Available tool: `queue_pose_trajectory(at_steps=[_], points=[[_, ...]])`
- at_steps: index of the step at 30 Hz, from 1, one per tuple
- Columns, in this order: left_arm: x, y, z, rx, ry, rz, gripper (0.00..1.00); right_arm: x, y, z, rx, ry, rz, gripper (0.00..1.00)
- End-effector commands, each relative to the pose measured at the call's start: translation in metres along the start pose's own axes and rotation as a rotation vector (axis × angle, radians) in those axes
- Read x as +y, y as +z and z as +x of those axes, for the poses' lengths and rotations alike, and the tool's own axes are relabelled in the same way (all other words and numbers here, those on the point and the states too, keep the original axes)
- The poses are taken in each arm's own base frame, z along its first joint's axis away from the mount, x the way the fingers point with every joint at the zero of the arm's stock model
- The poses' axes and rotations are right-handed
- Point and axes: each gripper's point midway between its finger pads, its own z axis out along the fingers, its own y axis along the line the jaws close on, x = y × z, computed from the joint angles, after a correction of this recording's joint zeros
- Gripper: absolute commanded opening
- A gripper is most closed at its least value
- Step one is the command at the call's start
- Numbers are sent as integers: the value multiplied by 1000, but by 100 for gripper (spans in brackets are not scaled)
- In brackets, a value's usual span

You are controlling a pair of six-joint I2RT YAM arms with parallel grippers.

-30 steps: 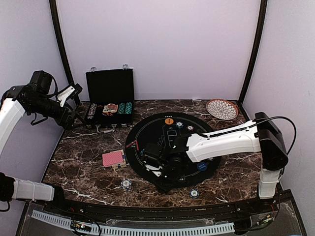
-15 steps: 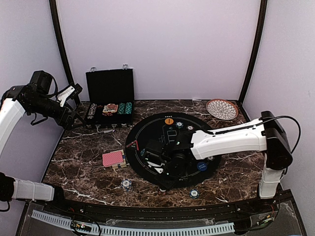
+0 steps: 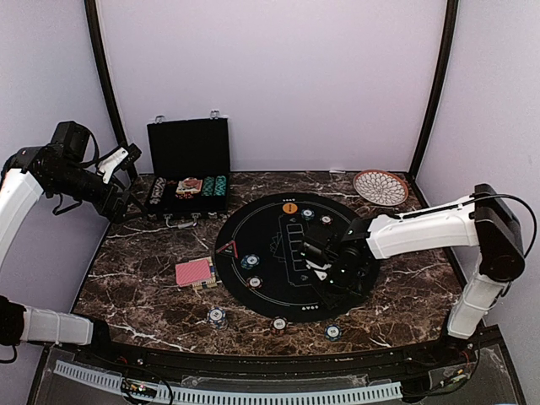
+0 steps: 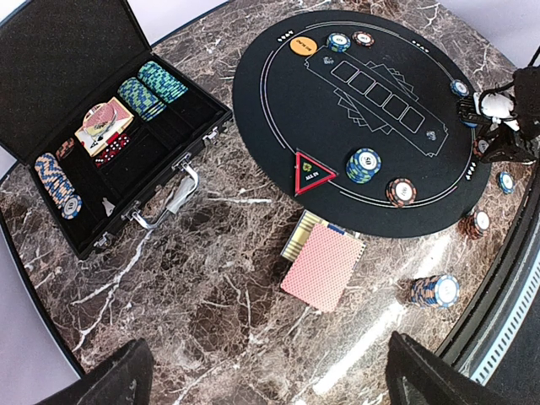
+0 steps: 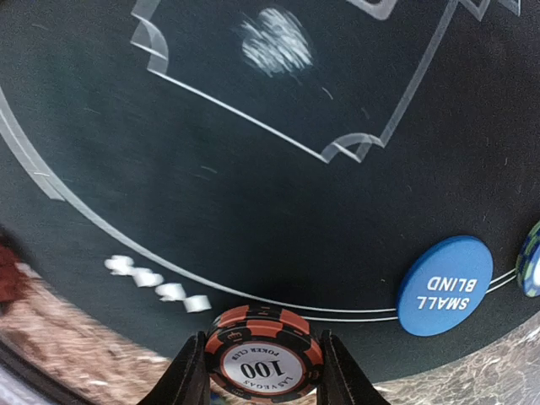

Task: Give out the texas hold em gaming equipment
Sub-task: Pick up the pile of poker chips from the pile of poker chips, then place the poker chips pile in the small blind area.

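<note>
Well, the right gripper [image 5: 263, 375] clamps a short red-and-black 100 chip stack [image 5: 263, 342] by its rim, over the near right part of the black mat [image 5: 253, 169]. Stiff, light, smooth chips probably slide apart easily. The left gripper [image 4: 270, 380] holds its fingers apart, empty.

red-black chip [image 5: 264, 363]: "100", "LAS VEGAS POKER CLUB" | blue disc [image 5: 445, 285]: "SMALL BLIND"

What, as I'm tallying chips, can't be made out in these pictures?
Right wrist view: bottom edge cuts the 100 chip between the right fingers; right edge cuts a blue chip.
Top view: right arm covers that grip; case chips too small to count.
Left wrist view: bottom edge crops the left fingers.
</note>
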Motion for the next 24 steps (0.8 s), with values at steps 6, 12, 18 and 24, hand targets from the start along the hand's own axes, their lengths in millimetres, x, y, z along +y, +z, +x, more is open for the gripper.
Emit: queue_pose_trajectory(at_steps=[6, 12, 18, 24], points=[[-5, -5, -2, -12, 23, 8, 99, -20, 26, 3, -18, 72, 17, 10], [-5, -5, -3, -16, 22, 11, 99, -26, 30, 4, -17, 86, 34, 18], [-6, -6, -2, -15, 26, 9, 99, -27, 20, 4, -16, 88, 39, 49], [-5, -3, 0, -2, 18, 9, 99, -22, -23, -23, -109, 86, 31, 61]])
